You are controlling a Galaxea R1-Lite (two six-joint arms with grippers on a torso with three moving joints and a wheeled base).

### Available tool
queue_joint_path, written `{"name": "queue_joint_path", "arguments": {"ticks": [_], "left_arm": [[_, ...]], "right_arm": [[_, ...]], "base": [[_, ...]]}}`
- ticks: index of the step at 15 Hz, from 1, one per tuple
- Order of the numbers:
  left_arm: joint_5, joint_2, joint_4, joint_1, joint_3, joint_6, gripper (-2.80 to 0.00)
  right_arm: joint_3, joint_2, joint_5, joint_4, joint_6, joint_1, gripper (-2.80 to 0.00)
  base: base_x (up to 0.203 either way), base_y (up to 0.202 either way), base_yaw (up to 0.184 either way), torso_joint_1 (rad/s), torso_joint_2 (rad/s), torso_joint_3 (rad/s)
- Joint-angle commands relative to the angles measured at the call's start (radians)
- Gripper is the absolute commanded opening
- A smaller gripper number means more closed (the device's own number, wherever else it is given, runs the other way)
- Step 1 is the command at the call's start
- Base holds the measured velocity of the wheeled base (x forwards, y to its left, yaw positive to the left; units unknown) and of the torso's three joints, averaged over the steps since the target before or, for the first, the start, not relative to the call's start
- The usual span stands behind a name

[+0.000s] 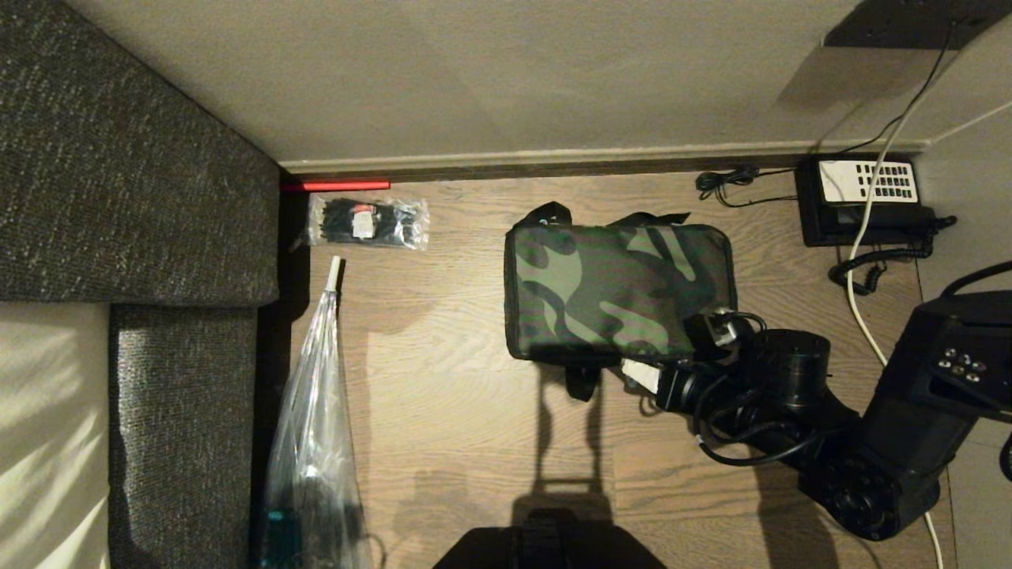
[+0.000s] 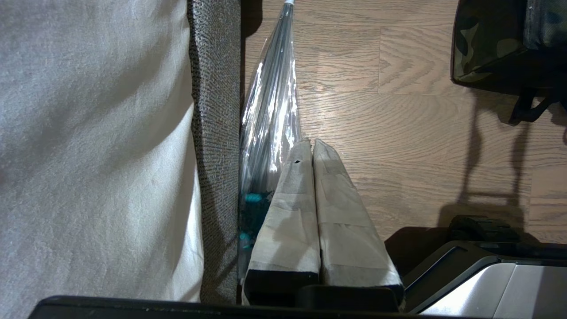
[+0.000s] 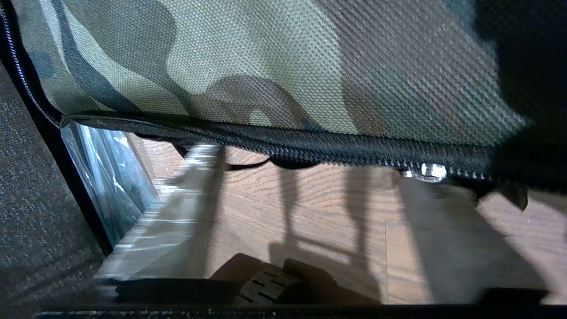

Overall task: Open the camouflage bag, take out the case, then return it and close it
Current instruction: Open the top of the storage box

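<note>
The camouflage bag [image 1: 617, 288] lies shut on the wooden floor, black straps showing at its far and near edges. The case is hidden. My right gripper [image 1: 678, 350] is at the bag's near right corner, pointing along its near edge. In the right wrist view its pale fingers [image 3: 195, 177] look blurred and stand apart, with only floor between them, just under the black zipper [image 3: 310, 148]. A silver zipper pull [image 3: 429, 172] shines beside one fingertip. My left gripper [image 2: 312, 146] is parked low by the sofa, shut with nothing in it.
A black telephone [image 1: 862, 201] with a white keypad and cables sits at the far right by the wall. A clear plastic umbrella [image 1: 312, 427] leans along the grey sofa [image 1: 118, 197]. A packet of black ties [image 1: 368, 223] lies at the far left.
</note>
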Motion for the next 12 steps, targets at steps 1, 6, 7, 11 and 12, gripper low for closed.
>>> {"name": "queue_joint_path", "arguments": {"ticks": [1,6,7,11,12], "left_arm": [[0.0,-0.002,0.0,-0.001,0.0,-0.001,-2.8],[0.0,-0.002,0.0,-0.001,0.0,-0.001,-2.8],[0.0,-0.002,0.0,0.0,0.0,-0.001,-2.8],[0.0,-0.002,0.0,0.0,0.0,-0.001,-2.8],[0.0,-0.002,0.0,0.0,0.0,-0.001,-2.8]], "right_arm": [[0.003,0.005,0.001,-0.007,-0.009,0.001,-2.8],[0.005,-0.001,0.001,-0.013,-0.021,0.001,-2.8],[0.006,-0.003,0.001,-0.016,-0.021,0.001,-2.8],[0.042,-0.031,0.009,-0.009,-0.035,0.0,-2.8],[0.071,-0.05,0.021,-0.002,-0.047,-0.002,-2.8]], "base": [[0.0,0.0,0.0,0.0,0.0,0.0],[0.0,0.0,0.0,0.0,0.0,0.0],[0.0,0.0,0.0,0.0,0.0,0.0],[0.0,0.0,0.0,0.0,0.0,0.0],[0.0,0.0,0.0,0.0,0.0,0.0]]}}
